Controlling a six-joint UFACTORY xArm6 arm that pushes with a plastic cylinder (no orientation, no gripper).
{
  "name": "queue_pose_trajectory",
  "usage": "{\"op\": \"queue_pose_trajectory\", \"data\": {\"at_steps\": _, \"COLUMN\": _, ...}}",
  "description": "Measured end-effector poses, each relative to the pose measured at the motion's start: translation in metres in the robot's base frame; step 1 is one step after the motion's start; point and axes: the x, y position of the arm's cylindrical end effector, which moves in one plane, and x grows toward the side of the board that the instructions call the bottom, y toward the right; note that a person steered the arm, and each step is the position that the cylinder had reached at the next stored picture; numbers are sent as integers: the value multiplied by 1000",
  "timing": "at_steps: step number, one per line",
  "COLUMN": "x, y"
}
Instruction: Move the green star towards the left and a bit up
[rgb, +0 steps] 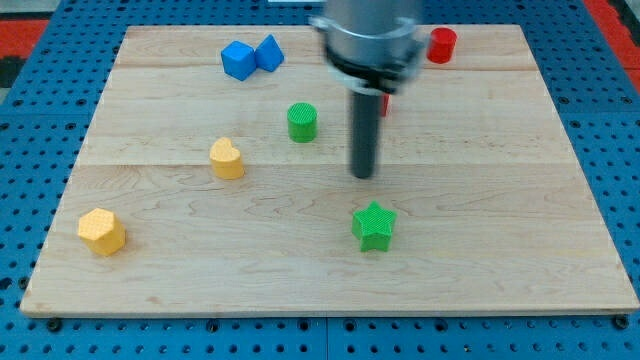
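The green star (374, 225) lies on the wooden board (480, 240), right of centre and towards the view's bottom. My tip (364, 175) is just above the star in the view, slightly to its left, with a small gap between them. The rod rises from the tip to the arm's grey body at the view's top.
A green cylinder (302, 122) stands left of the rod. A yellow heart-like block (227, 159) and a yellow hexagon (102, 232) lie at the left. Two blue blocks (250, 57) sit at the top left. A red cylinder (442, 45) is at the top right; another red block (384, 104) peeks from behind the rod.
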Motion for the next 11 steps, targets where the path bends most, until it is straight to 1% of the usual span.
{"op": "queue_pose_trajectory", "data": {"at_steps": 1, "x": 53, "y": 61}}
{"op": "queue_pose_trajectory", "data": {"at_steps": 2, "x": 106, "y": 42}}
{"op": "queue_pose_trajectory", "data": {"at_steps": 3, "x": 108, "y": 10}}
{"op": "queue_pose_trajectory", "data": {"at_steps": 4, "x": 93, "y": -13}}
{"op": "queue_pose_trajectory", "data": {"at_steps": 5, "x": 77, "y": -10}}
{"op": "queue_pose_trajectory", "data": {"at_steps": 6, "x": 69, "y": 7}}
{"op": "queue_pose_trajectory", "data": {"at_steps": 7, "x": 69, "y": -47}}
{"op": "queue_pose_trajectory", "data": {"at_steps": 8, "x": 69, "y": -119}}
{"op": "queue_pose_trajectory", "data": {"at_steps": 9, "x": 69, "y": -101}}
{"op": "queue_pose_trajectory", "data": {"at_steps": 10, "x": 52, "y": -65}}
{"op": "queue_pose_trajectory", "data": {"at_steps": 11, "x": 32, "y": -98}}
